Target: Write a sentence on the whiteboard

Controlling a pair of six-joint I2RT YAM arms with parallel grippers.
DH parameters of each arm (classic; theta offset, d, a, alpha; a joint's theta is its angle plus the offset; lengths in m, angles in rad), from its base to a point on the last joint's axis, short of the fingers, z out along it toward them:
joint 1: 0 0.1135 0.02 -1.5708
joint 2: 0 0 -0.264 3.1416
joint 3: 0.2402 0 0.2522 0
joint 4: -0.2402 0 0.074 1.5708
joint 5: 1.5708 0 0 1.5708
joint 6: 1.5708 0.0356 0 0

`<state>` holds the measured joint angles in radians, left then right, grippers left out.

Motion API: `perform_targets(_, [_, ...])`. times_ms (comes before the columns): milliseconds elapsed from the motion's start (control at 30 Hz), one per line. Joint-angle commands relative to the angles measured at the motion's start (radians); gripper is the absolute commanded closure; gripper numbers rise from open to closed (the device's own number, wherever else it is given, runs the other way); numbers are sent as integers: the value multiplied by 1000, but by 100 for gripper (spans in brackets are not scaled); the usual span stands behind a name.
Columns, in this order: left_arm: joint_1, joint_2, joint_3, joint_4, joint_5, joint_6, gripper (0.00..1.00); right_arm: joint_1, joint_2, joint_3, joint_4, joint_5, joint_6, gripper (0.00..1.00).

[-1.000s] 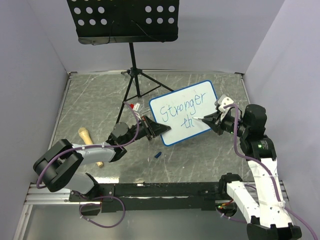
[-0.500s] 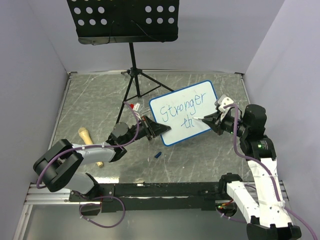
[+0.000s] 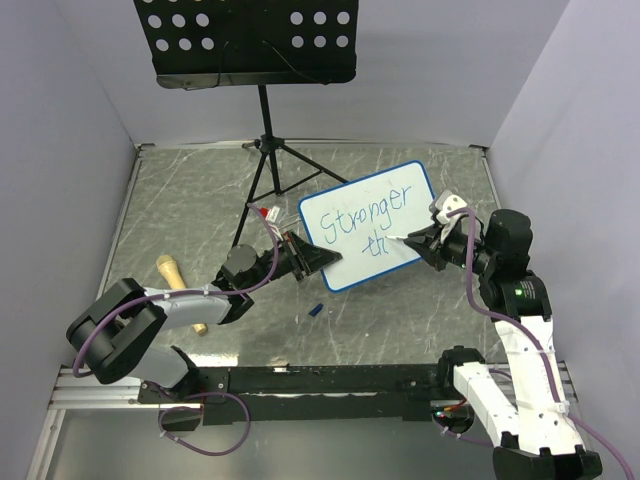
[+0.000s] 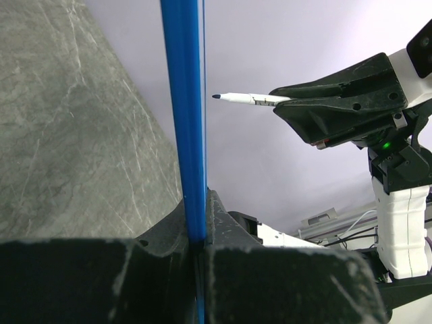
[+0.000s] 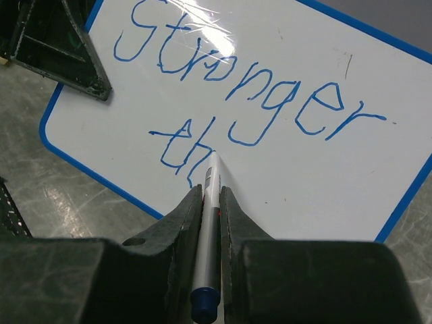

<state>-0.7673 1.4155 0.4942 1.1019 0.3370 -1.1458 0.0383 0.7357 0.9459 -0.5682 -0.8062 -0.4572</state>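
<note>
The whiteboard [image 3: 368, 224], white with a blue frame, stands tilted in mid-table. My left gripper [image 3: 305, 258] is shut on its lower left edge; the left wrist view shows the blue frame [image 4: 183, 121] edge-on between the jaws. My right gripper [image 3: 425, 240] is shut on a white marker [image 5: 209, 223] with a blue end cap. Its tip is at the board beside the "th". The sentence [image 5: 250, 94] reads "Stronger" with "th" [image 5: 185, 145] below, in blue. In the left wrist view the marker [image 4: 246, 98] points at the board with a small gap.
A black perforated music-stand tray [image 3: 245, 40] on a tripod [image 3: 268, 165] stands at the back. A wooden handle [image 3: 172, 275] lies partly under the left arm. A small blue cap [image 3: 315, 310] lies on the table below the board. A red-and-white item [image 3: 268, 213] lies by the tripod foot.
</note>
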Motion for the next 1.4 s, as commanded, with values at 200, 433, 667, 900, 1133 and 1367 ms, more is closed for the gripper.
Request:
perform_targets(200, [-4, -47, 9, 182, 0, -5, 99, -11, -9, 4, 44, -24, 11, 100])
perform_targets(433, [-4, -47, 4, 184, -1, -8, 99, -12, -9, 7, 42, -27, 11, 100])
perform_targets(667, [-6, -50, 4, 184, -1, -8, 99, -17, -13, 8, 41, -31, 11, 100])
perform_targets(900, [-7, -49, 3, 187, -1, -6, 99, -17, -13, 11, 39, -31, 12, 100])
perform_targets(1133, [-7, -53, 3, 184, -3, -6, 99, -18, -13, 11, 39, -33, 12, 100])
perform_targets(1367, [-7, -52, 6, 181, 0, -5, 99, -18, -13, 11, 41, -34, 15, 100])
